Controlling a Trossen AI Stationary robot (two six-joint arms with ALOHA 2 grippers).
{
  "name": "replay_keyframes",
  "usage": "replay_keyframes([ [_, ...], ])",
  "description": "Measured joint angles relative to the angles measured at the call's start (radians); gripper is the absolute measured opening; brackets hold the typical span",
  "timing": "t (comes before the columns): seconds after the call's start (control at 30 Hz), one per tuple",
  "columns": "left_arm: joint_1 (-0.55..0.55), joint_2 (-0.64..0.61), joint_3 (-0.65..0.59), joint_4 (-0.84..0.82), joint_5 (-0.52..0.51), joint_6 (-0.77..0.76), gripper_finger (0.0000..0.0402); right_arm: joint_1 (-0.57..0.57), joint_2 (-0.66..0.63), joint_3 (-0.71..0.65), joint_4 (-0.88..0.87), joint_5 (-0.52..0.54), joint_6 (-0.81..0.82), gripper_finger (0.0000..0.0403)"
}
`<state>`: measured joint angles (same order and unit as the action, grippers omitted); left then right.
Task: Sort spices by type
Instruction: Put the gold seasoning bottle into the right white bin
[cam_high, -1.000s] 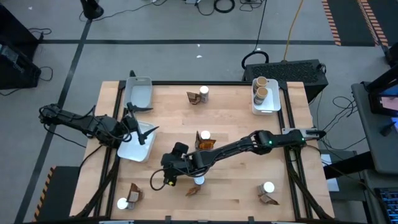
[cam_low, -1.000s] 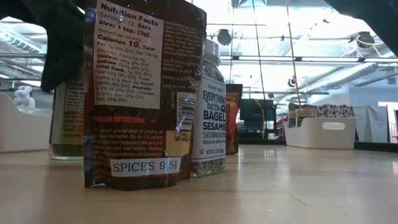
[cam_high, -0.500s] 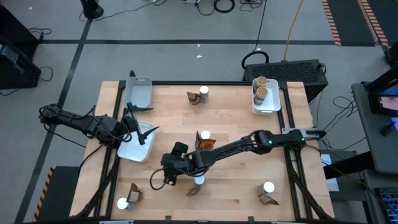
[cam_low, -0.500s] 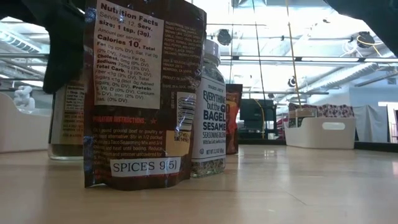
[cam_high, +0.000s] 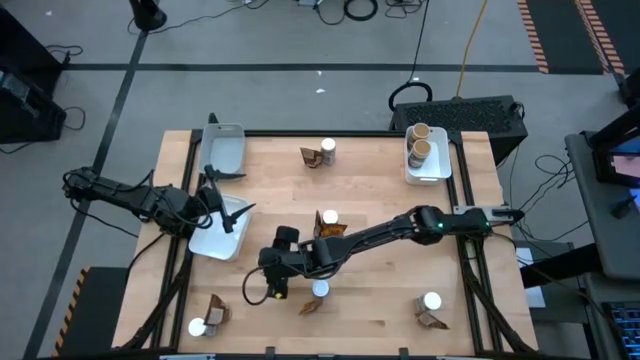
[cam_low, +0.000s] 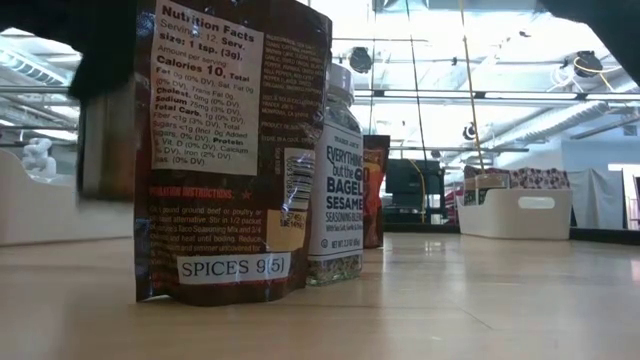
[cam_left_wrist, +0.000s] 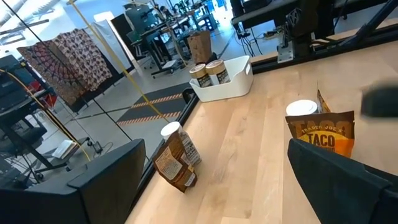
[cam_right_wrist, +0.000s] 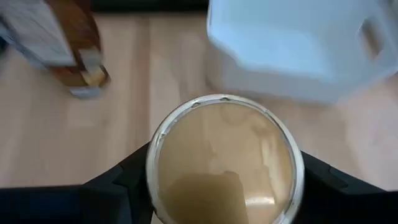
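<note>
Right gripper (cam_high: 277, 268) stretched across to the near-left part of the table (cam_high: 380, 190), clenched on a tan-topped jar (cam_right_wrist: 225, 163), just right of the white tray (cam_high: 212, 241). Left gripper (cam_high: 215, 200) above that tray; wide open and empty.
</note>
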<state>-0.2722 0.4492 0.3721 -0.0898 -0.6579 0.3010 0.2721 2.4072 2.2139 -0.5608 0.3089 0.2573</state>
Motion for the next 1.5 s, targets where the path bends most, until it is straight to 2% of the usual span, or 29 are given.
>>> replay_keyframes([
  [0.27,0.000,0.000,0.000,-0.006,0.016,-0.005,0.0397,-0.039,-0.109,0.001,-0.143,-0.027,-0.124,0.0240],
  [0.47,0.000,0.001,0.000,-0.001,0.261,-0.006,0.0397,-0.086,-0.180,0.001,-0.322,-0.024,-0.137,0.0240],
  [0.67,0.000,0.003,0.000,0.006,0.303,-0.030,0.0397,-0.123,-0.256,0.000,-0.449,-0.023,-0.150,0.0240],
  [0.77,0.000,0.018,0.000,0.027,0.374,-0.038,0.0397,-0.146,-0.295,0.001,-0.521,-0.024,-0.148,0.0240],
  [0.87,0.000,0.046,0.000,0.060,0.412,-0.067,0.0397,-0.176,-0.329,0.000,-0.604,0.004,-0.126,0.0240],
  [1.03,0.000,0.107,0.000,0.115,0.412,-0.119,0.0397,-0.218,-0.418,-0.023,-0.739,0.102,-0.054,0.0240],
  [1.17,0.000,0.154,0.000,0.137,0.412,-0.138,0.0397,-0.244,-0.574,-0.227,-0.707,0.140,0.010,0.0240],
  [1.37,0.000,0.188,0.000,0.142,0.415,-0.165,0.0397,-0.311,-0.935,-0.738,-0.493,0.145,0.115,0.0240],
  [1.5,0.000,0.203,0.000,0.173,0.422,-0.182,0.0393,-0.360,-1.163,-0.995,-0.369,0.145,0.173,0.0248],
])
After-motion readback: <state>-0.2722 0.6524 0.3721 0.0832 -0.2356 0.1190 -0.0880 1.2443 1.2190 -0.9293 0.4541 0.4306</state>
